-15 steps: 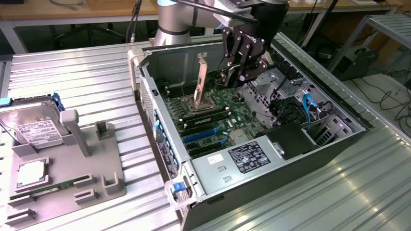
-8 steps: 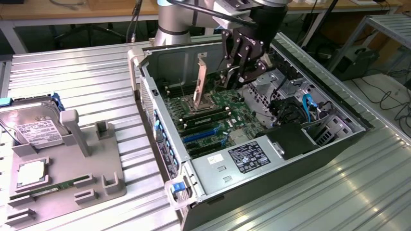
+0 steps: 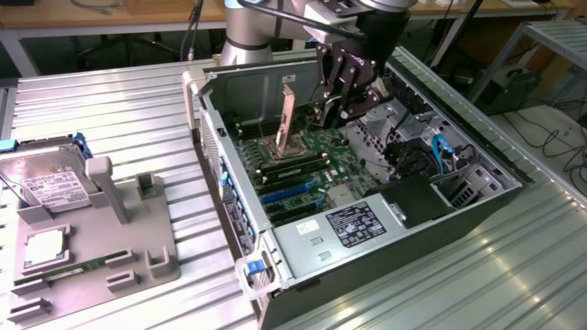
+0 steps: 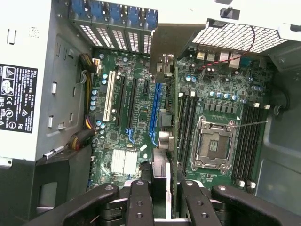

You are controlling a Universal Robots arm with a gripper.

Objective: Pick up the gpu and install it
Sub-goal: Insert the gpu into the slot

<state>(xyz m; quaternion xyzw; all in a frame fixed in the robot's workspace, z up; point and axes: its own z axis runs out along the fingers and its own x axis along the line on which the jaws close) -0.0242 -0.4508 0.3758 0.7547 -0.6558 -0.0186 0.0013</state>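
Black fingers (image 4: 160,197) are clenched on the gpu (image 4: 170,141), held edge-on beneath them (its silver bracket farthest from the wrist). In the wrist view its long axis runs toward 12 o'clock, alongside the blue slot (image 4: 154,110) on the motherboard (image 4: 221,94).

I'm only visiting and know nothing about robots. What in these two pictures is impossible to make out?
- The gpu's fan side: the wrist view sees the card edge-on, and in the exterior view the pincer covers it.
- The slot under the card: hidden by the card itself in the wrist view.
- The hard drive label text: too small in the exterior view.
- The power supply label: cut off by the wrist view's edge.
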